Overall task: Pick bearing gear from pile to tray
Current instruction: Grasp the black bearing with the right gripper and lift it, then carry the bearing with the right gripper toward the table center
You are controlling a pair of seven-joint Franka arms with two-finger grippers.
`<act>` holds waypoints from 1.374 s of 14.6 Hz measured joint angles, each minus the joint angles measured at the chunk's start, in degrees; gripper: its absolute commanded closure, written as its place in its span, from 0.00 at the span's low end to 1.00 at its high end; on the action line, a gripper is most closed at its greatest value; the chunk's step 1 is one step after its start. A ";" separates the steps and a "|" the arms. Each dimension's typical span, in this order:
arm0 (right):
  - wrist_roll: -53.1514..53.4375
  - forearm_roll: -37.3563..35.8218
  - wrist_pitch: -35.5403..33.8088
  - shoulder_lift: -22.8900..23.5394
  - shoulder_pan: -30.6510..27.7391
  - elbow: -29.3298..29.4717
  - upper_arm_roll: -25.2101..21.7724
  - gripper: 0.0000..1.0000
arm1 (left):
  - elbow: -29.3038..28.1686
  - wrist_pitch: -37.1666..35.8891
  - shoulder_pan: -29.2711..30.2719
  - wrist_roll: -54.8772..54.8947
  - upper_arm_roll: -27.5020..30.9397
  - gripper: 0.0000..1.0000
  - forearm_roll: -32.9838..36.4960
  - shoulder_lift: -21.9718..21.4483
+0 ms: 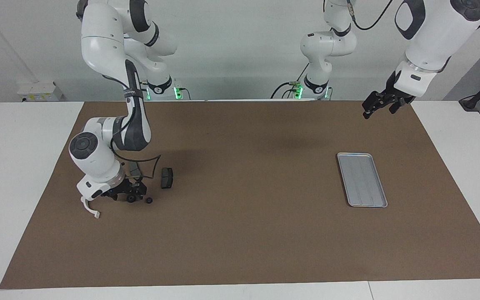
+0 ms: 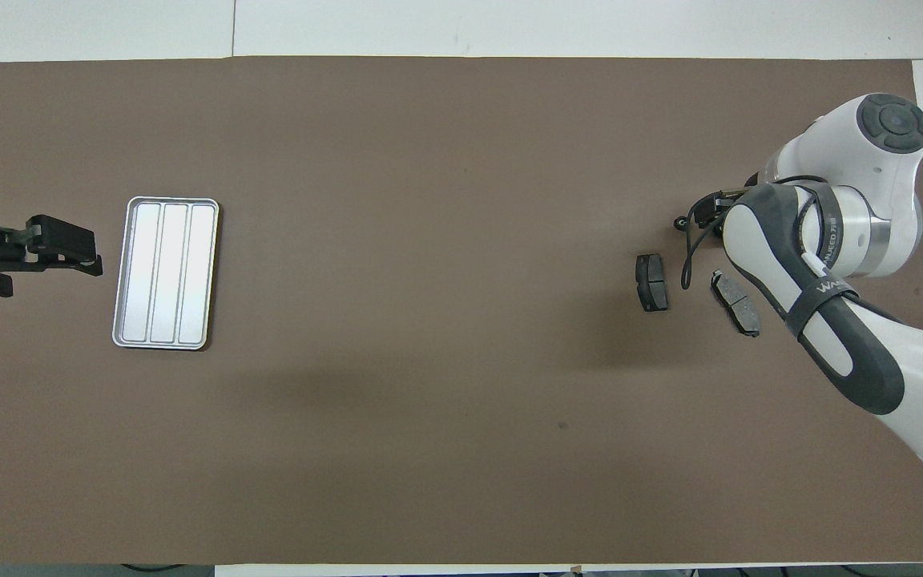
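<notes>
The pile lies at the right arm's end of the table. It has two dark grey brake pads [image 1: 166, 178] [image 2: 652, 282], the second [image 1: 133, 168] [image 2: 735, 302] partly under the arm. It also has a white half-ring bracket [image 1: 90, 208] and two tiny black round pieces [image 1: 149, 200] [image 1: 131, 198]. My right gripper [image 1: 133, 194] is down at the pile, right at one black round piece. In the overhead view its own arm hides most of it. The silver tray [image 1: 362, 179] [image 2: 165, 272] lies bare at the left arm's end. My left gripper [image 1: 383, 105] [image 2: 61, 247] waits raised over the mat beside the tray.
A brown mat [image 1: 244, 233] covers most of the white table. A thin black cable [image 1: 150, 164] from the right arm loops low between the two brake pads.
</notes>
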 measured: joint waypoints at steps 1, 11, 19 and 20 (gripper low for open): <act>0.00 0.00 0.10 -0.06 0.00 -0.15 0.00 0.04 | 0.00 0.00 0.00 0.00 0.00 0.00 0.00 0.00; 0.00 0.00 4.32 -0.17 -0.02 -2.97 -0.02 0.22 | 0.00 0.00 0.00 0.00 0.00 0.00 0.00 0.00; 0.00 0.00 4.33 -0.44 -0.03 -3.01 -0.03 1.00 | 0.00 -0.01 0.00 0.00 0.00 0.00 0.00 0.00; 0.00 0.00 4.33 -0.45 -0.03 -3.01 -0.03 1.00 | 0.00 -0.01 0.00 0.00 0.00 0.00 0.00 0.00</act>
